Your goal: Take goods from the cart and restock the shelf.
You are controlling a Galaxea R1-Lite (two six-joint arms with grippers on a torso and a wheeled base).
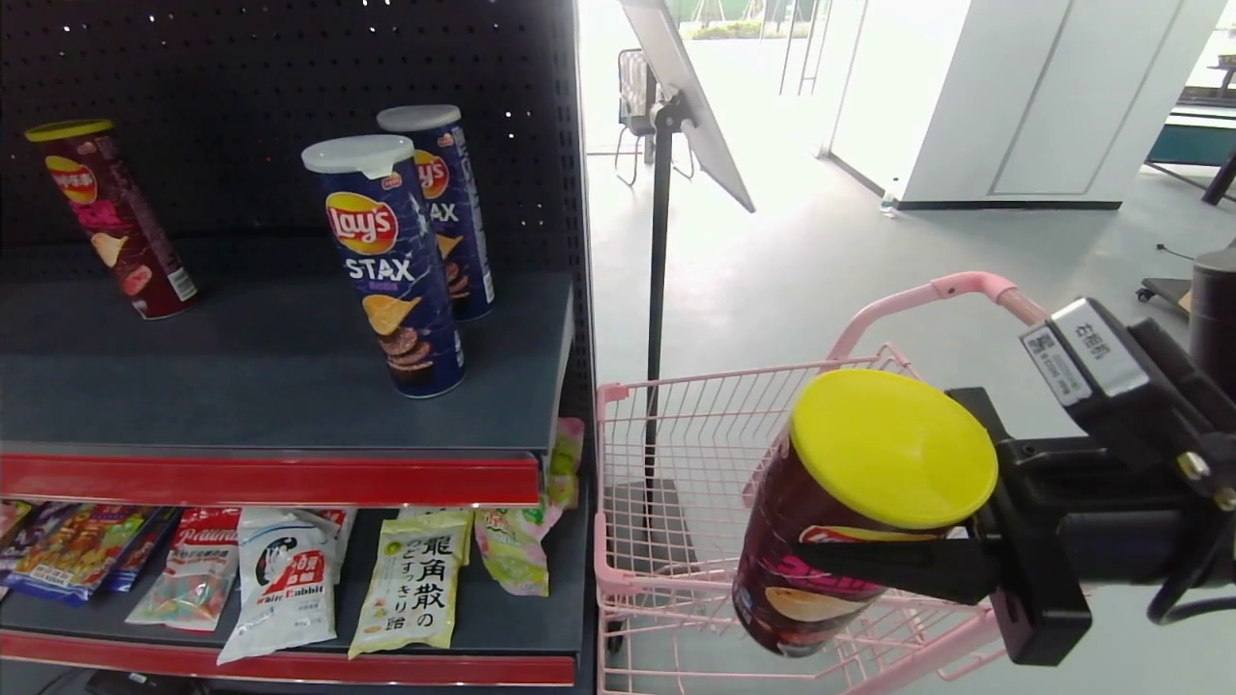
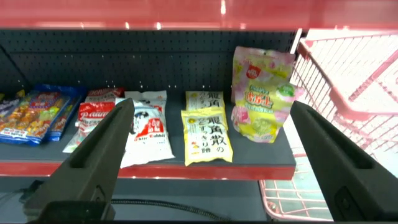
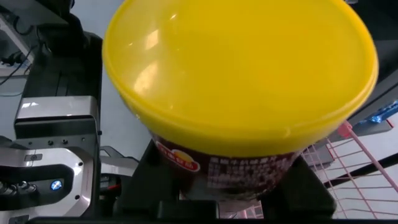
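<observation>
The right gripper [image 1: 850,526] has a matte black, blocky housing [image 1: 1038,541] and flat black fingers [image 1: 898,565]. Behind that housing sit a silver-grey block [image 1: 1110,352] bearing a white printed label [image 1: 1054,365], two brass-coloured screws [image 1: 1193,467] and a looping black cable [image 1: 1183,600]. The left gripper [image 2: 212,104] has two long, tapered, dark grey fingers [image 2: 93,158].

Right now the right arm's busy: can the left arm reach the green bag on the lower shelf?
Probably yes: the open left gripper faces the lower shelf, with nothing before the green bag.
</observation>
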